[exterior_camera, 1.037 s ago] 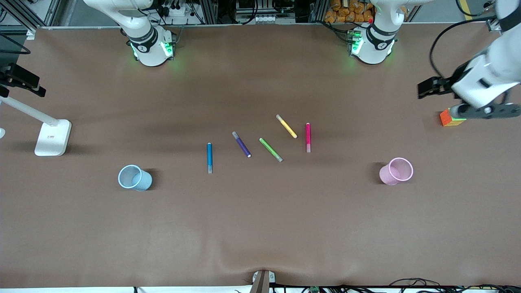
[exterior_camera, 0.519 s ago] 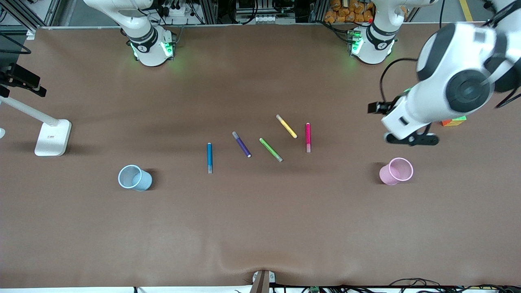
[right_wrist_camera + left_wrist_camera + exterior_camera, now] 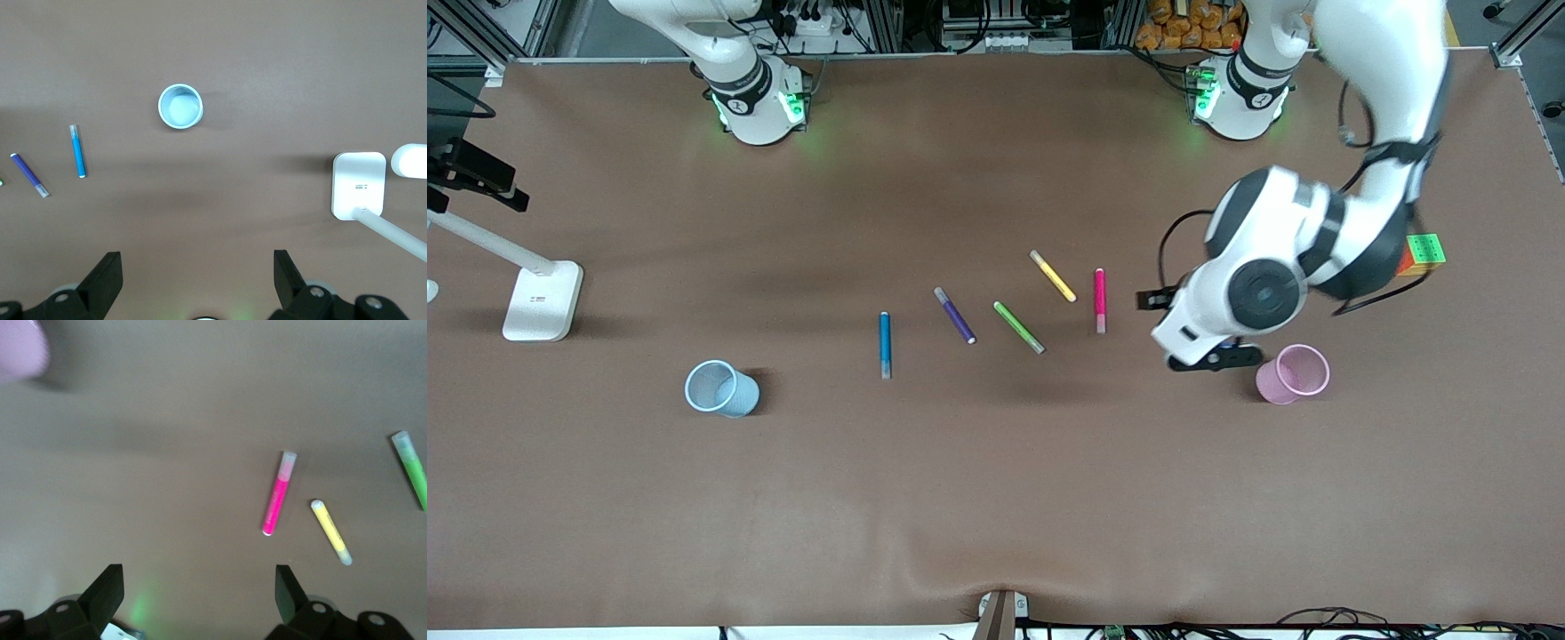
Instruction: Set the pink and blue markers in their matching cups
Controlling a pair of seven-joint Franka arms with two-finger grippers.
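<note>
The left hand (image 3: 195, 593) hangs wide open and empty over the desk (image 3: 996, 498) between the pink marker (image 3: 1100, 300) and pink cup (image 3: 1292, 374). The right hand (image 3: 193, 277), open too, waits high near the white lamp. Five markers and two cups sit on the desk. The pink marker and blue marker (image 3: 885, 345) both lie flat, their long axes running toward the front camera, grey ends nearer it.

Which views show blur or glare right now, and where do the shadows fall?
Front view: sharp; soft shadows beside the pink cup and blue cup, green base-light glow on the table. Left wrist view: motion-soft, pink cup smeared at the corner, pink marker still readable. Right wrist view: crisp, blue marker clear, white lamp head blown out.
</note>
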